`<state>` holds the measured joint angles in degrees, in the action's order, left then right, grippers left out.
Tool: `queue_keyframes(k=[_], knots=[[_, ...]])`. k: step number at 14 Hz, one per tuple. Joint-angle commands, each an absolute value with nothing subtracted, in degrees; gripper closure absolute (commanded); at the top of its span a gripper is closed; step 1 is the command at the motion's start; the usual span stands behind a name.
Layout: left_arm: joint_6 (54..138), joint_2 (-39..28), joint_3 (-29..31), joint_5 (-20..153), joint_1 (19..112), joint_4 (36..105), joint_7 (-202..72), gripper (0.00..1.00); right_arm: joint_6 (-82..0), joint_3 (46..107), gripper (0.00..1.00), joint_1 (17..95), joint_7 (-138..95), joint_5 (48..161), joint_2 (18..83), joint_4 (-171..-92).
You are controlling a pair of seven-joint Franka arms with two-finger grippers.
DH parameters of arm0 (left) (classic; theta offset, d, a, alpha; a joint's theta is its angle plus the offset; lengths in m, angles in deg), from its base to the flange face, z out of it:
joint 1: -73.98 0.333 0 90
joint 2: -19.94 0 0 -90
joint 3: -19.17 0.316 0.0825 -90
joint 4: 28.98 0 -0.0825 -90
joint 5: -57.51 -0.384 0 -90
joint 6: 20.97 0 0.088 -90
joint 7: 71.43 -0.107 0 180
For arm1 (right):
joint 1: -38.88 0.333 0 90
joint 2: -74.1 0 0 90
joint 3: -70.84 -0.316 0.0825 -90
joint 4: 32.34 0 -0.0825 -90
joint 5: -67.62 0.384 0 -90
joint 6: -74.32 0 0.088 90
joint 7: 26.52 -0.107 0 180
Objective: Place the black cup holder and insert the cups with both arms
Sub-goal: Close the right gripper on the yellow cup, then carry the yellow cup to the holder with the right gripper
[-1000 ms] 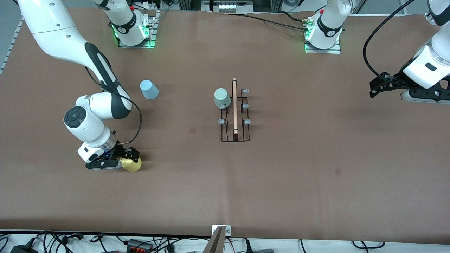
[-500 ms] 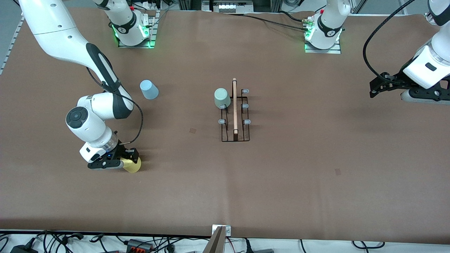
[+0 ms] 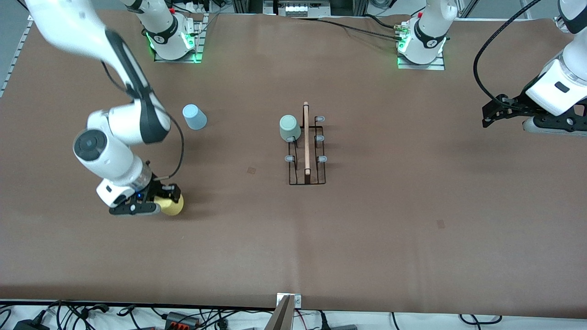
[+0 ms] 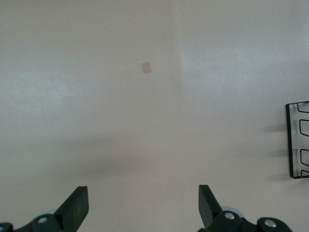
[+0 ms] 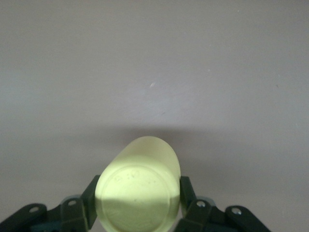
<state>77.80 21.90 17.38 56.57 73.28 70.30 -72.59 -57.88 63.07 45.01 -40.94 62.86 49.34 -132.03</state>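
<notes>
A: Black cup holder (image 3: 307, 151) stood mid-table in the front view, well apart from both grippers, a green cup (image 3: 290, 128) on one peg. The right gripper (image 3: 161, 200)?

B: Clamped on the yellow cup (image 3: 172, 205); the blue cup (image 3: 194, 117) sat farther from the camera than it.

A: Left wrist view?

B: Left gripper (image 4: 143, 210) spread wide over bare table (image 4: 145, 121), the holder's edge (image 4: 298, 140) off to one side.

A: Right wrist view?

B: The yellow cup's base (image 5: 137, 193) filled the space between its fingers (image 5: 187, 193).
</notes>
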Motion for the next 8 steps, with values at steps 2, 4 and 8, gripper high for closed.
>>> queue_keyframes(k=[2,4,8], knots=[[77.0,22.5,16.7,55.4,73.8,70.2,-72.2,0.0,-52.6,63.2,0.92,54.1,-59.3,63.1,57.0,-133.6],[77.0,22.5,16.7,55.4,73.8,70.2,-72.2,0.0,-52.5,63.2,0.92,59.7,-68.6,63.1,56.4,-130.3],[77.1,22.5,16.7,55.4,73.8,70.2,-72.2,0.0,-51.4,63.3,0.92,68.8,-81.0,62.7,50.9,-122.5]])
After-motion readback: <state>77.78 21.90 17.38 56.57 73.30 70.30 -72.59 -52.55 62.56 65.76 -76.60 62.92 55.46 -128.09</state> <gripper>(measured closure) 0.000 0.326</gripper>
